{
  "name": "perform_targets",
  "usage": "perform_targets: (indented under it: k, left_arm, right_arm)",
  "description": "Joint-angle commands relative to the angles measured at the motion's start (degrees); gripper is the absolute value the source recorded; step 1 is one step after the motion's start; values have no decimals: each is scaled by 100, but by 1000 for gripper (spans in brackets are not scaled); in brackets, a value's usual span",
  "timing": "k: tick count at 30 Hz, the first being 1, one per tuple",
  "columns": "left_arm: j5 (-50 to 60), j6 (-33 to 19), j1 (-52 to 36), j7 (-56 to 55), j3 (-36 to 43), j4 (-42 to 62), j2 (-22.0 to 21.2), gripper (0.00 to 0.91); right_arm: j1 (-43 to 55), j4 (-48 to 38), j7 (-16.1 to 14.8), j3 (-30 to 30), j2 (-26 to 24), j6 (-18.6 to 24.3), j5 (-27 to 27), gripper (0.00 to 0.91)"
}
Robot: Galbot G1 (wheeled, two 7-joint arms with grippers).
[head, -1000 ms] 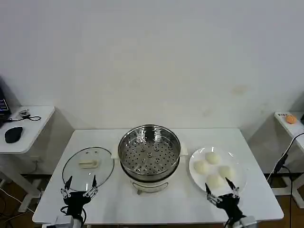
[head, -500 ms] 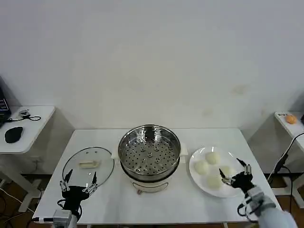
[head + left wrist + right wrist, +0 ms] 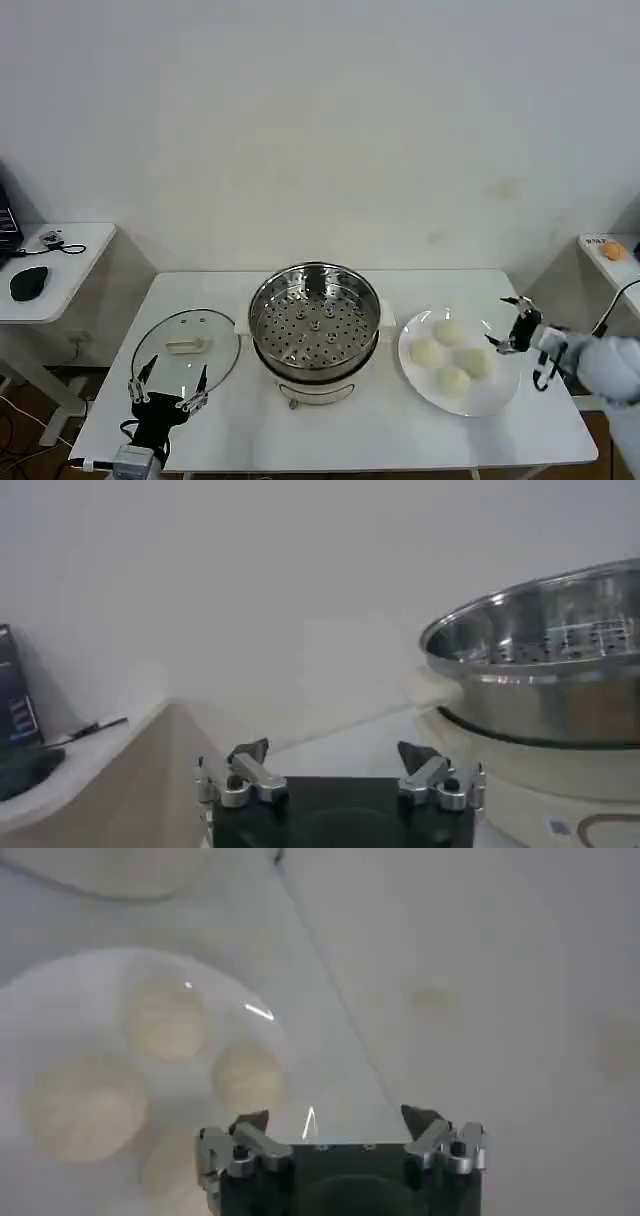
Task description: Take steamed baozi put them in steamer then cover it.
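Right gripper, fingers spread, hovers beside four steamed baozi on a white plate. Left gripper waits open near the cover.

Left gripper: black body, thin dark fingers with silvery joints at their base, small silver-grey block just below the base. Up close from the left wrist, left gripper: flat black housing, two metal finger mounts in brushed silver, each with a round dark screw head, dark wedge-shaped fingertips on top. Right gripper: black fingers with silver joints, black cable loop at the wrist, arm in pale grey-white covering. From the right wrist, right gripper: same black housing, same silver brackets with dark screws, dark pointed tips.
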Motion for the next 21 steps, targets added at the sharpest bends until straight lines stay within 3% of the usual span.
perform_targets:
  k: [1, 8, 21]
  left_arm:
    - [290, 30, -4, 200, -74, -40, -51, 907]
    - [285, 9, -48, 219, -149, 20, -75, 907]
    - [287, -3, -74, 220, -171, 36, -118, 907]
  right_arm:
    - [2698, -1415, -1476, -2621, -494, 397, 61, 907]
    - [3685, -2131, -1549, -3911, 126, 261, 100, 907]
    - [3919, -2616, -1519, -4589, 700, 171, -53, 907]
